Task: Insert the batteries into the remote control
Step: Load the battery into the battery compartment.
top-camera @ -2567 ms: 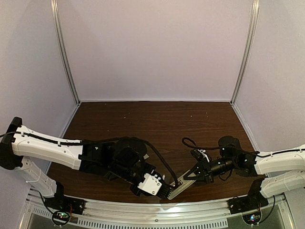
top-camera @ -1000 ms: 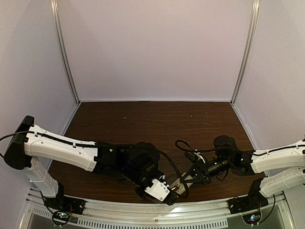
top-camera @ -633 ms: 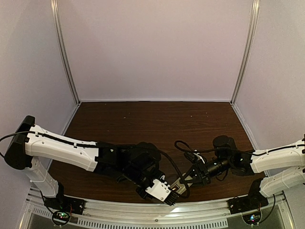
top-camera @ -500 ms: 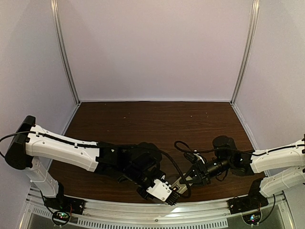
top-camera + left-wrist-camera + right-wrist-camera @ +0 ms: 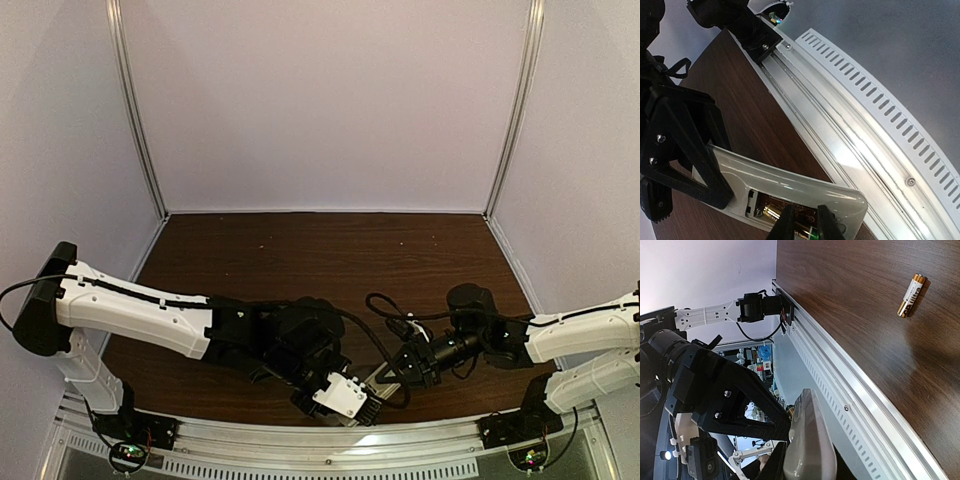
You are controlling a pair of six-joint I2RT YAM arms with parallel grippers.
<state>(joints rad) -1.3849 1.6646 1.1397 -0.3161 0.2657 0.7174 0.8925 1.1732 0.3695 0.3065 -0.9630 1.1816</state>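
Remote control (image 5: 790, 187) is hanging above the bench's (image 5: 850, 300) near edge, at six o'clock in the top view, with the right claw (image 5: 392, 374) clamping one end of it. A gold battery (image 5: 774, 212) is lying in its open compartment, and the left claw (image 5: 804, 227) is reaching in with fingers narrowly apart; I cannot tell whether it is pinching anything. A second battery (image 5: 911, 295) is lying loose on the bench, at two o'clock in the right wrist view.
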